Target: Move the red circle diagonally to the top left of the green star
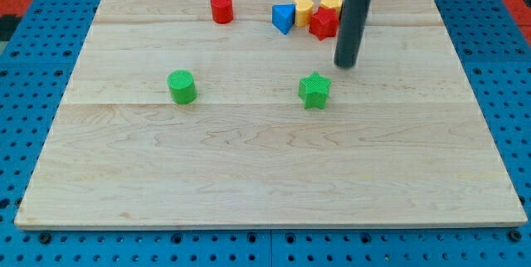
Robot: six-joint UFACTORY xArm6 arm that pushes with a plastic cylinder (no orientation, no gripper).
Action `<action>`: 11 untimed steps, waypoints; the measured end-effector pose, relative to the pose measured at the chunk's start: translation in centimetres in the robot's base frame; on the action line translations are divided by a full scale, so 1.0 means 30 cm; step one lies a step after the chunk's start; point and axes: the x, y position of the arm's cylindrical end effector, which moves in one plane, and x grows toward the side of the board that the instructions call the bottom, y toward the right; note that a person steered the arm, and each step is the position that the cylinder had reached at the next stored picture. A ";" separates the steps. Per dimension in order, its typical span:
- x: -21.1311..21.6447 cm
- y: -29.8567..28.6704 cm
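Red circle (221,8) stands upright near the desk (249,176) top edge, a round cylinder with no long axis across the desk, well to the view's left of our tip (346,65). Green star (314,90) sits just below-left of our tip. Rod near vertical, leaning slightly. We carry no jaws. Red block (323,23), blue triangle (284,18) and two yellow blocks (304,6) cluster just above-left of our tip; green cylinder (182,87) far left.

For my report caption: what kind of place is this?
Probably a robotics lab bench: a wooden board on a blue perforated base, small blocks like the red circle and green star, and my tip.
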 end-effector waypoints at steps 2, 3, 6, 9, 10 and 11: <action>-0.275 -0.455; -0.524 -0.497; -0.450 -0.841; -0.585 -0.906; -0.490 -0.606; -0.412 -0.398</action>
